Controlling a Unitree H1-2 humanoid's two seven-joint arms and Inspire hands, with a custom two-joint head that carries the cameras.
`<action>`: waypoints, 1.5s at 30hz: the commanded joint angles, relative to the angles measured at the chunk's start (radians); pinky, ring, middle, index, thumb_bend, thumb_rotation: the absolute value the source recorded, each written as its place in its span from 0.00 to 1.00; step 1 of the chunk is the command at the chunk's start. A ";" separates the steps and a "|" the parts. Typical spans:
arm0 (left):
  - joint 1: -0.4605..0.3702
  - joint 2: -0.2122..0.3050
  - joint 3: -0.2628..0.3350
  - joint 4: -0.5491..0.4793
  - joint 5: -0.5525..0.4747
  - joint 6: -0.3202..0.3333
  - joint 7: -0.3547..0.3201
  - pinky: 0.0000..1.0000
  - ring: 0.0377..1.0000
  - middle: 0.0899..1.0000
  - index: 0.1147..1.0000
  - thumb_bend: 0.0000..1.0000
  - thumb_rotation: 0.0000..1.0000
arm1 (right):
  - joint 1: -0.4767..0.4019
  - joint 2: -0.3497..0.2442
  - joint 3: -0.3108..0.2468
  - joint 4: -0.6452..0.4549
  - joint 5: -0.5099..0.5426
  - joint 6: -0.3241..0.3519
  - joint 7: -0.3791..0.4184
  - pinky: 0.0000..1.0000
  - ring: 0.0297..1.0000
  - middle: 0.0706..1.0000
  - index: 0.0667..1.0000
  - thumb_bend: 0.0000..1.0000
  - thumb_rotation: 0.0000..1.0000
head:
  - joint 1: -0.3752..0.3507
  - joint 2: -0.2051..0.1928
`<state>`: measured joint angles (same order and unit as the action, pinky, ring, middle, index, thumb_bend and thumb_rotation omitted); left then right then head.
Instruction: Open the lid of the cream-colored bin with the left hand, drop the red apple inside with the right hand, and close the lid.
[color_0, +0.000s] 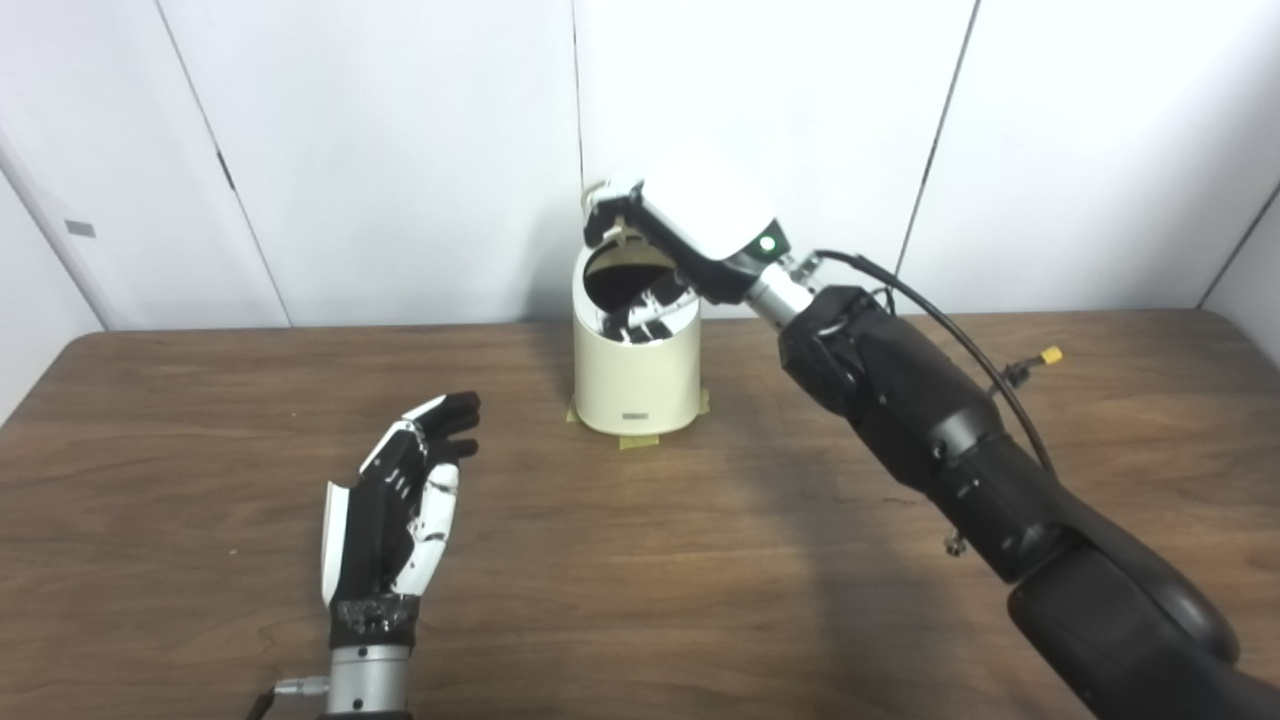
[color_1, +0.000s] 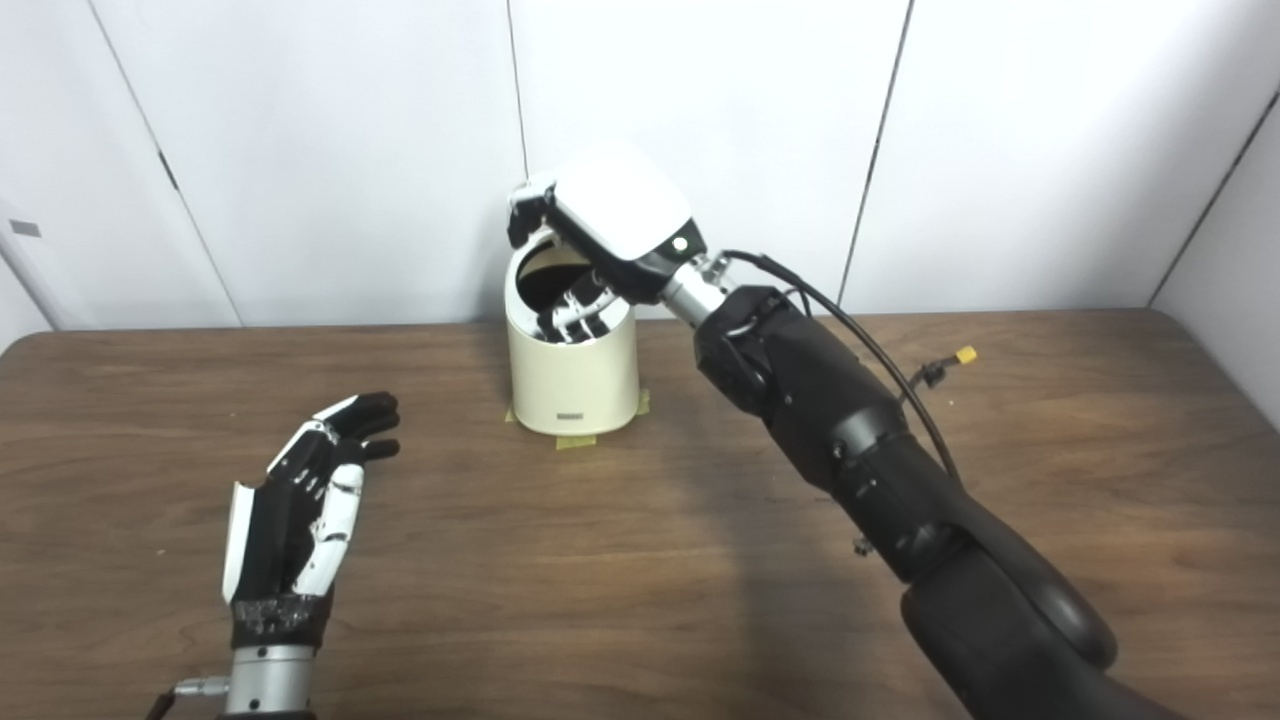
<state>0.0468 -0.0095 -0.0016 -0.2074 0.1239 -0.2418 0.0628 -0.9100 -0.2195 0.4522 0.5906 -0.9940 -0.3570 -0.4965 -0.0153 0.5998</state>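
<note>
The bin (color_0: 636, 375) is sitting on the table (color_0: 640, 560), a cream cylinder with a small label low on its front and yellowish tape (color_0: 640, 438) peeking out at its base. Its mouth is showing open and dark, and a bit of the lid (color_0: 622, 238) is standing up at the back rim. The right hand (color_0: 690, 232) is reaching over that opening, white back facing up, a green light glowing near the wrist, fingers (color_0: 650, 310) dipping down inside the rim. Whether they are clasping anything, I cannot tell. No apple is showing in either view. The left hand (color_0: 400, 500) is hovering above the table, well to the left of the bin and nearer the camera, fingers apart, palm turned toward the bin, holding nothing.
</note>
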 joint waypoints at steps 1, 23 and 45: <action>-0.014 -0.006 -0.001 -0.029 -0.003 -0.019 0.004 0.70 0.76 0.74 0.69 0.19 0.59 | -0.021 0.008 -0.050 -0.059 0.046 -0.006 -0.083 0.25 0.31 0.36 0.43 0.52 0.16 | -0.001 0.001; -0.023 0.015 0.008 -0.022 -0.022 -0.012 -0.010 0.70 0.76 0.75 0.69 0.21 0.60 | 0.653 0.104 -0.316 -0.808 0.781 0.158 0.369 0.50 0.57 0.59 0.46 0.48 0.15 | -0.004 0.001; -0.386 0.136 -0.031 -0.128 0.129 0.311 -0.110 0.77 0.83 0.81 0.78 0.33 0.93 | 0.879 0.134 -0.364 -0.739 0.883 0.065 0.482 0.68 0.76 0.76 0.74 0.22 0.48 | 0.013 0.005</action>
<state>-0.2735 0.1144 -0.0276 -0.2989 0.2257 0.0592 -0.0384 -0.0027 -0.0910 0.0960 -0.1282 -0.1064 -0.2780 -0.0127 -0.0015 0.6044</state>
